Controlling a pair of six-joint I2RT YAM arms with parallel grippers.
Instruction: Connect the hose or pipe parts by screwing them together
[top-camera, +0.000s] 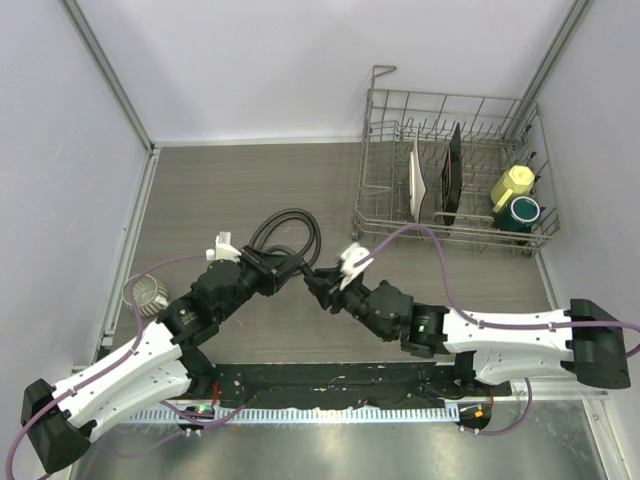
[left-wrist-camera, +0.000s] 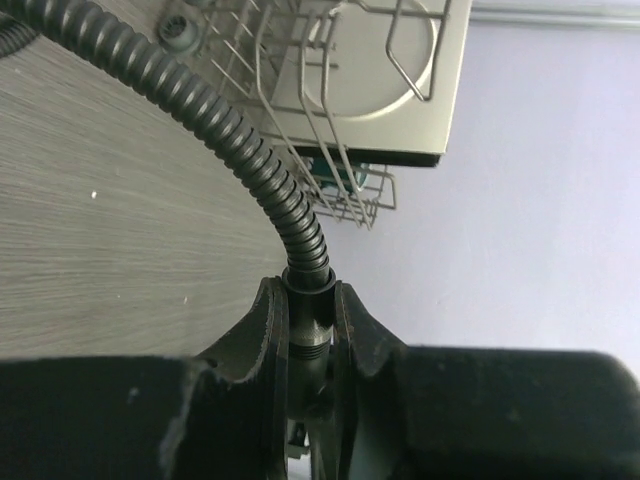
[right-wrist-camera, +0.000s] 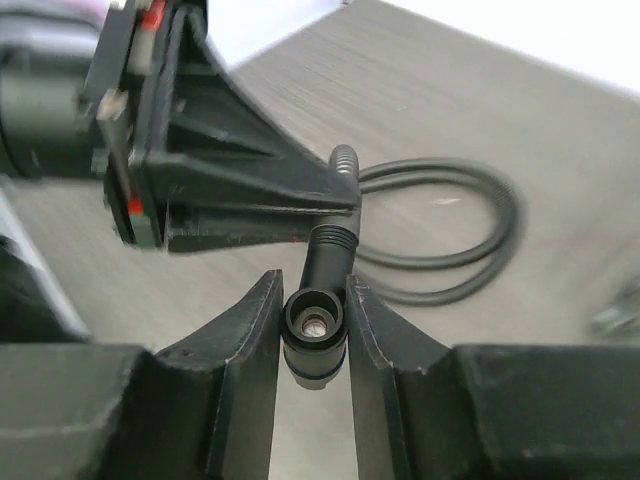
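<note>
The left arm (top-camera: 130, 365) and right arm (top-camera: 510, 335) match: white shells on the long links, black joints, and a black block at each outer end. A purple cable (top-camera: 440, 262) runs along each arm. A small green light (top-camera: 425, 323) glows on the right arm. White camera mounts (top-camera: 352, 258) sit at the wrists. The left gripper (left-wrist-camera: 307, 300) and right gripper (right-wrist-camera: 312, 300) have matte black, wedge-shaped fingers, faintly scuffed.

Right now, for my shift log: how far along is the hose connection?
Done: the left end effector grips the hose at its end, and the right end effector grips the nozzle fitting. In hand: the fitting's stem meets the hose end. Remaining: screwing them tight; thread engagement isn't visible.
</note>
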